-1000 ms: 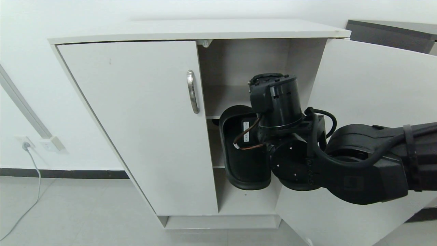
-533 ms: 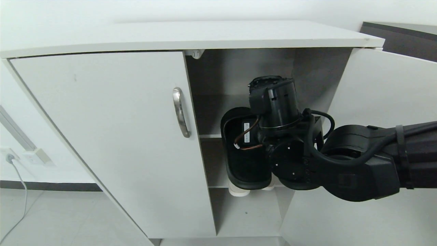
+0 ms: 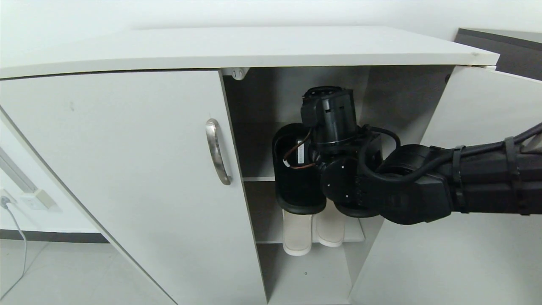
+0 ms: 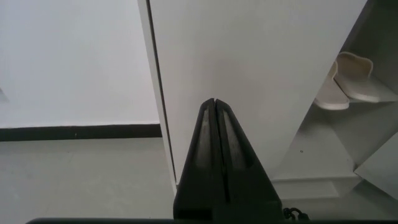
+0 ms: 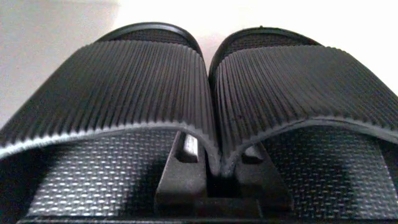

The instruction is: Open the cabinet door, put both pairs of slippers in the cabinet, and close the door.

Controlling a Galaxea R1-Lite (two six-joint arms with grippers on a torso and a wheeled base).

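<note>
A pair of black slippers (image 3: pixel 296 173) is held roughly level in the open right half of the white cabinet (image 3: pixel 254 46), in front of the middle shelf (image 3: pixel 256 178). In the right wrist view my right gripper (image 5: pixel 221 167) is shut on the two ribbed straps of the black slippers (image 5: pixel 149 93), pinching them together. In the head view the wrist hides its fingers. A pair of white slippers (image 3: pixel 313 231) lies on the lower shelf, heels outward, and the white slippers (image 4: pixel 345 78) also appear in the left wrist view. My left gripper (image 4: pixel 214 102) is shut and holds nothing, low in front of the closed left door (image 4: pixel 249 62).
The left door (image 3: pixel 127 169) is closed, with a metal handle (image 3: pixel 217 151) near its inner edge. The right door (image 3: pixel 478 110) stands swung open beside my right arm. A wall socket and cable (image 3: pixel 8 203) sit at the far left by the grey floor.
The head camera has shifted, so the cabinet looks larger and the white slippers have come into view. My right arm has carried the black slippers deeper into the opening.
</note>
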